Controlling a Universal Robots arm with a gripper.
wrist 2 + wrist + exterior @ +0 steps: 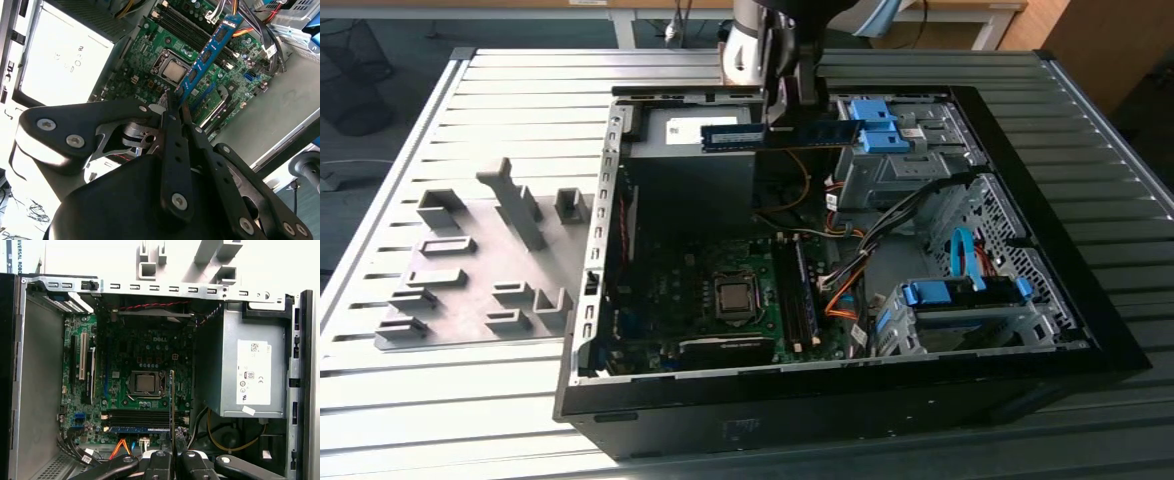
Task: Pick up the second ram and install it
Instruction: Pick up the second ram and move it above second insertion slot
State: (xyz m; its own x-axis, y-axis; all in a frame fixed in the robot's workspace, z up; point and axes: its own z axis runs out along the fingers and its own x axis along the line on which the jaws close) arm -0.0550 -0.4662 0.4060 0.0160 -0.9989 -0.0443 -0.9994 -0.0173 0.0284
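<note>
Now the second ram point(206, 57) sits pinched between the jaws

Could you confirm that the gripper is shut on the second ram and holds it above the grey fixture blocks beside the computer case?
Not quite: the gripper is shut on the second ram, but holds it above the open computer case, not above the grey fixture blocks beside it, as the exterior view shows.
</note>
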